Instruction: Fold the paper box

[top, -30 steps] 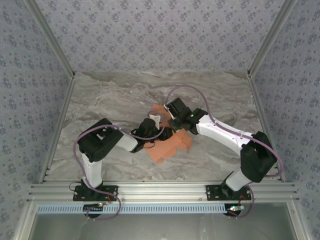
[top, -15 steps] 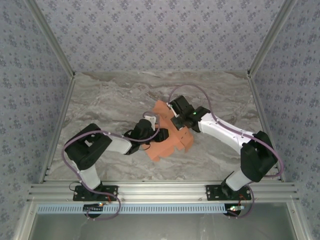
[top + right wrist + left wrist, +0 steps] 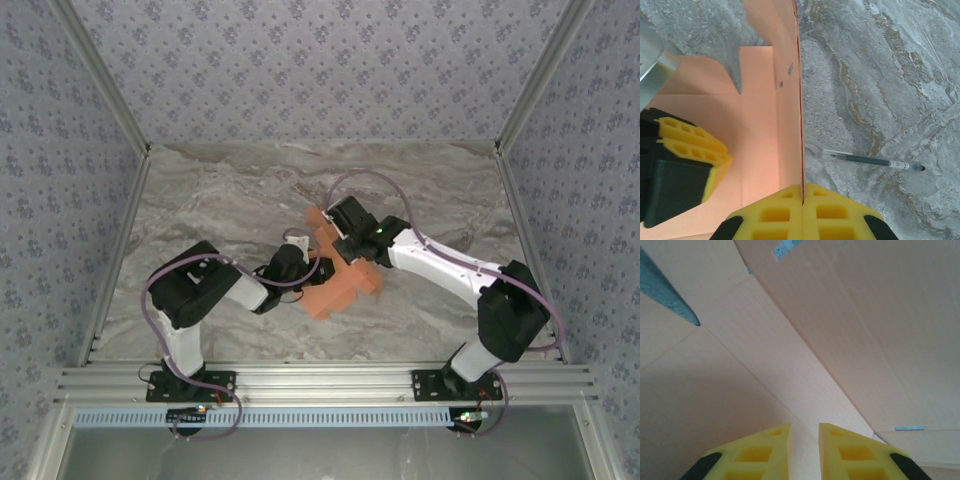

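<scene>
Only the right tool pinches the thin, creased salmon-orange paper box.

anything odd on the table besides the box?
Yes: a pen lies loose on the marble table, to the right of the paper box in the right wrist view. It has no part in the folding. The right gripper pinches an upright wall of the box.

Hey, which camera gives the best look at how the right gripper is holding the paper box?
The right wrist view: the right gripper is shut on a thin upright edge of the paper box. The top external view shows the gripper over the box, fingers hidden. The left wrist view shows card close up.
</scene>
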